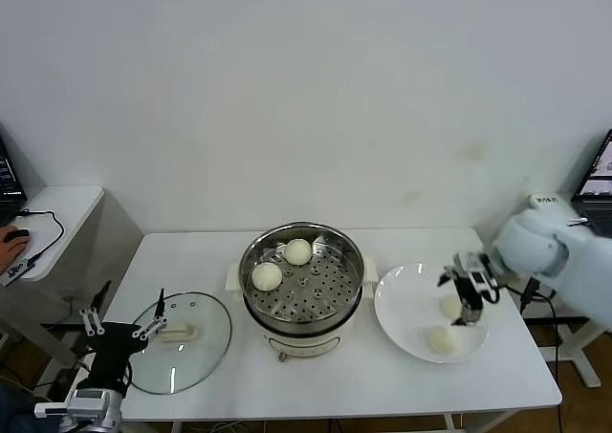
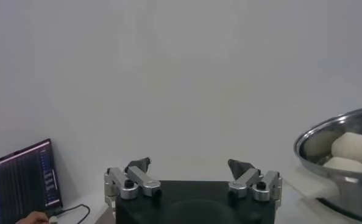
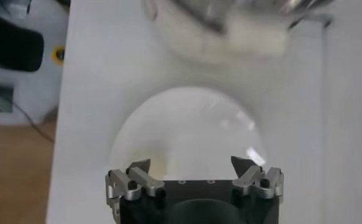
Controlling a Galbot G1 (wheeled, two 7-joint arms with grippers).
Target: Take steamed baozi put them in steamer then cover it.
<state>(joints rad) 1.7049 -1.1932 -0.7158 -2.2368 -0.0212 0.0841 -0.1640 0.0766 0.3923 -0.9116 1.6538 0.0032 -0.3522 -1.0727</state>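
Observation:
The steamer [image 1: 330, 311] stands mid-table with two steamed baozi [image 1: 267, 276] [image 1: 298, 251] on its perforated tray. Two more baozi [image 1: 449, 305] [image 1: 441, 339] lie on a white plate [image 1: 404, 299] to its right. My right gripper [image 1: 468, 314] moves open well above the plate, holding nothing. In the right wrist view this gripper [image 3: 191, 164] is open above the plate [image 3: 187, 122]. The cover [image 1: 206, 342] lies flat on the table left of the steamer. My left gripper [image 1: 124, 330] waits open at the table's left edge; in its wrist view, the gripper [image 2: 189, 165] is empty and the steamer [image 2: 345, 182] shows off to the side.
A side desk [image 1: 57, 208] with a mouse and cables stands at the far left. A laptop [image 1: 598, 180] sits beyond the table's right end. The wall runs close behind the table.

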